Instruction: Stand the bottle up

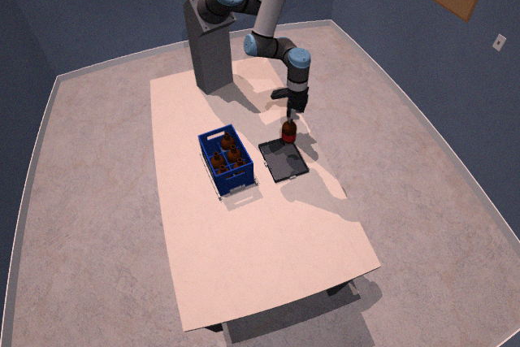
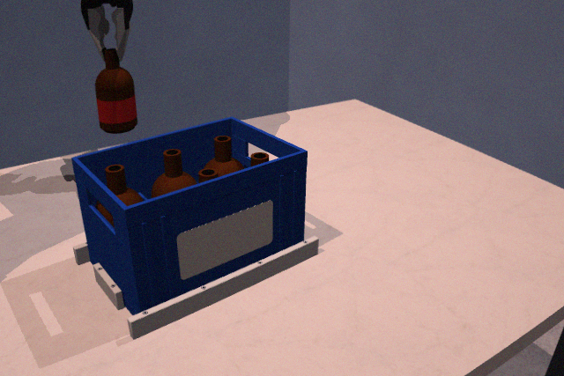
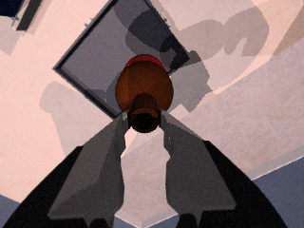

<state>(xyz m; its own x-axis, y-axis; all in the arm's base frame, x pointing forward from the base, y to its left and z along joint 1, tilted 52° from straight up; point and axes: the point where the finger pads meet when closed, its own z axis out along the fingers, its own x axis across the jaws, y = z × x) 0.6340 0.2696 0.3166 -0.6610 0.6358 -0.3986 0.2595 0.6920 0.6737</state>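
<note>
Brown and red-banded, the bottle hangs nearly upright below the tool, whose fingertips are closed around its neck. It is held in the air, outside the blue crate.

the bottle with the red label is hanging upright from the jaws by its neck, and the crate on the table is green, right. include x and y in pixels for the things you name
Not quite: the crate (image 1: pixel 237 184) (image 2: pixel 154 254) is blue, as the exterior view shows. The rest holds: the bottle with the red label (image 1: pixel 288 131) (image 2: pixel 115 94) (image 3: pixel 144 87) hangs upright from the jaws by its neck, and the crate is on the table (image 1: pixel 268 242) (image 2: pixel 410 226).
</note>
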